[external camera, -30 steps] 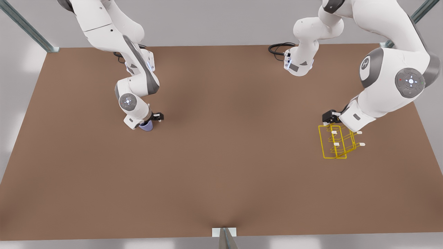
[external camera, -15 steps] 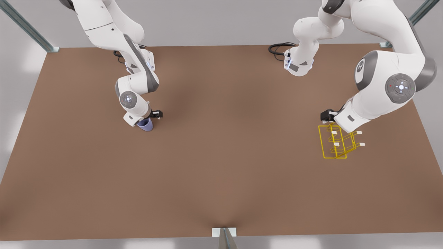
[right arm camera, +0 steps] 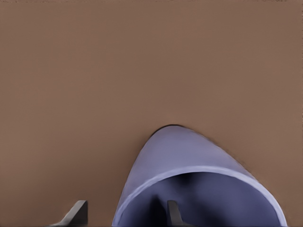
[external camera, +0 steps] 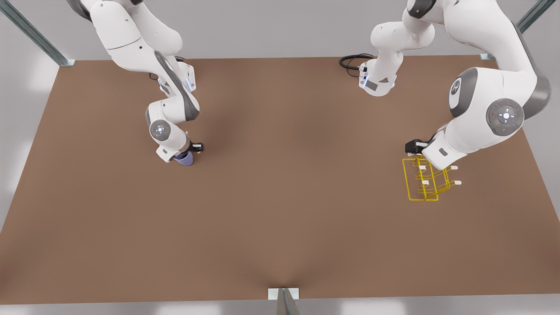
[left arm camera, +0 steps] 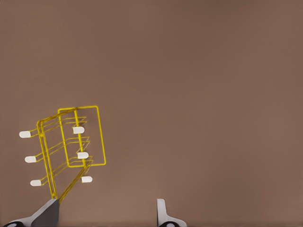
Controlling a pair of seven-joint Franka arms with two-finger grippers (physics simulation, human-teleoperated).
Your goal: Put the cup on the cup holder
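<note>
Right jaws [external camera: 181,155]: straddling cup [external camera: 185,159] wall, one finger inside rim, one outside; not yet clearly pinching. Cup on table [external camera: 280,210], front view's left; unmoved since a second ago. Left jaws [left arm camera: 106,213]: spread, hovering beside holder [external camera: 426,181], waiting. Lift pending.

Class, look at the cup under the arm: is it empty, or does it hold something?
Empty as far as it shows. The right wrist view looks into the cup: bare lavender-blue wall, with one finger of the right gripper inside the rim.

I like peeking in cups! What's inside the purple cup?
One finger of the right hand dips inside the cup; the other stays outside. Its bottom is dark, hidden.
</note>
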